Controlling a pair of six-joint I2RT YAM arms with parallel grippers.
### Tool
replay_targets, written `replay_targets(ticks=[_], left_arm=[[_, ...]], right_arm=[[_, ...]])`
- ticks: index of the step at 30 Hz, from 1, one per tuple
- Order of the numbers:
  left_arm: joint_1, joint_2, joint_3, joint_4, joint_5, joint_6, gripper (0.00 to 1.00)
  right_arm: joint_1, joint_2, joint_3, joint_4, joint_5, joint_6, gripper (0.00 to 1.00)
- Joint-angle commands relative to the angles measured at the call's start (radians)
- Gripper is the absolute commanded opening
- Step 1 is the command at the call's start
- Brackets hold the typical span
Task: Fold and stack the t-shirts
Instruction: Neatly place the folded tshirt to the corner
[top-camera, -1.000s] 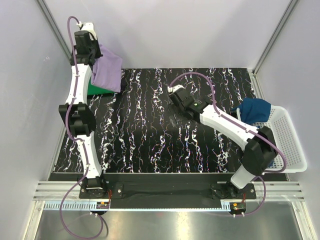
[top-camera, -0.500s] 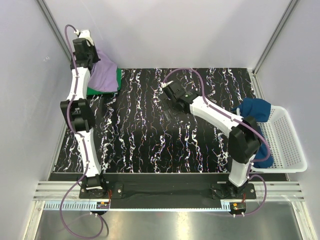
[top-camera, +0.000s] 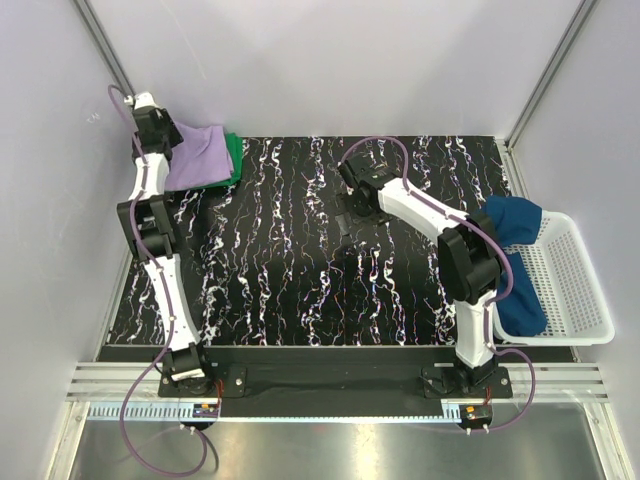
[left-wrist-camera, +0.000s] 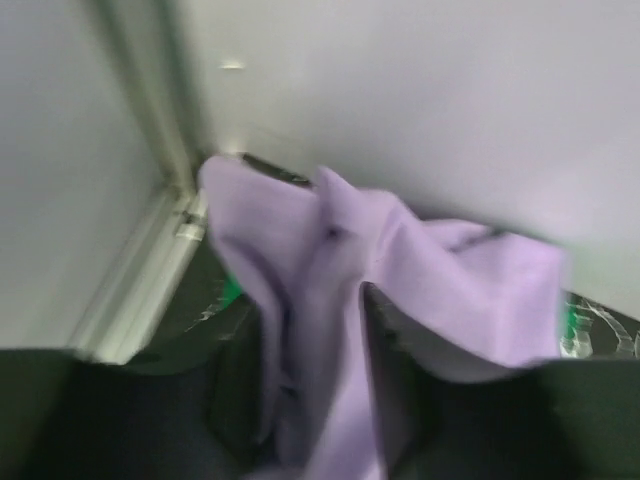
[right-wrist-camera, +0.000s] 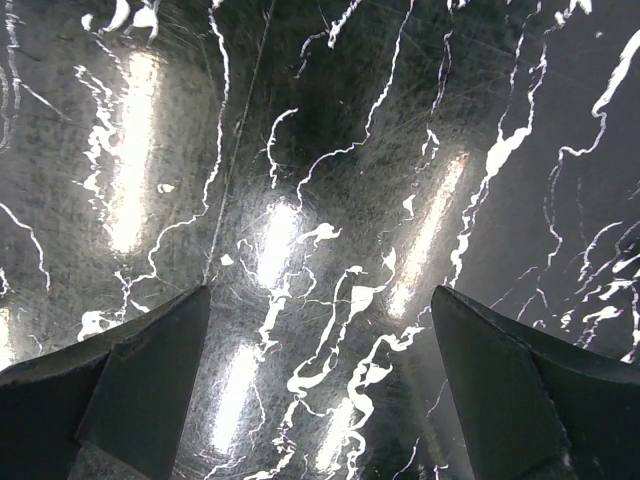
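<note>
The lavender t-shirt (top-camera: 200, 155) lies on the bright green t-shirt (top-camera: 234, 153) at the table's far left corner. My left gripper (top-camera: 152, 128) is at that corner, opening on a fold of the lavender t-shirt (left-wrist-camera: 450, 290), which bunches between its fingers (left-wrist-camera: 385, 380). Only slivers of the green t-shirt (left-wrist-camera: 232, 292) show beneath it. The dark blue t-shirt (top-camera: 515, 260) is draped in the white mesh basket (top-camera: 580, 270) at the right. My right gripper (top-camera: 348, 208) is open and empty over bare table at the centre back (right-wrist-camera: 320, 330).
The table top (top-camera: 300, 270) is black with white marbling. White enclosure walls and a metal corner post (left-wrist-camera: 150, 130) stand close behind the left gripper. The basket sits at the right edge of the table.
My left gripper has moved left and down toward the back corner, laying the lavender t-shirt over the green one. My right arm has come lower over the centre rear, uncovering more of the blue t-shirt.
</note>
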Motion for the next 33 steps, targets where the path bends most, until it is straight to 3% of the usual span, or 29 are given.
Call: replay_targets(ticks=[1, 3, 9, 13, 18, 21, 24, 28, 30, 31, 33], left_arm=[[0.005, -0.002, 0.063, 0.100, -0.115, -0.023, 0.54], [0.008, -0.014, 0.068, 0.090, -0.148, -0.018, 0.71], [-0.034, -0.127, 0.001, 0.067, -0.230, -0.018, 0.81], [-0.066, -0.256, -0.139, 0.050, -0.272, -0.007, 0.77], [-0.083, -0.319, -0.250, 0.002, -0.191, -0.033, 0.75], [-0.118, -0.269, -0.205, -0.061, -0.076, -0.032, 0.74], [-0.172, -0.148, -0.032, -0.219, -0.053, -0.026, 0.75], [-0.222, -0.106, -0.033, -0.243, -0.161, -0.054, 0.74], [-0.229, -0.081, -0.037, -0.238, -0.163, -0.096, 0.66], [-0.238, -0.069, -0.027, -0.249, -0.177, -0.105, 0.55], [-0.247, -0.043, 0.015, -0.272, -0.210, -0.111, 0.54]], right_arm=[[0.001, 0.009, 0.048, -0.014, -0.043, 0.027, 1.00], [0.002, -0.009, 0.045, -0.016, -0.032, 0.028, 1.00], [0.001, -0.084, 0.040, -0.051, 0.003, 0.036, 1.00], [0.001, -0.164, -0.015, -0.037, 0.006, 0.054, 1.00], [0.001, -0.236, -0.076, -0.023, -0.005, 0.070, 1.00], [0.001, -0.261, -0.099, -0.014, -0.008, 0.077, 1.00], [-0.001, -0.293, -0.132, -0.011, 0.001, 0.076, 1.00], [0.001, -0.312, -0.153, -0.003, 0.012, 0.067, 1.00], [0.001, -0.316, -0.159, -0.005, 0.012, 0.065, 1.00], [0.001, -0.321, -0.162, -0.005, 0.012, 0.065, 1.00], [0.001, -0.327, -0.175, 0.003, 0.015, 0.057, 1.00]])
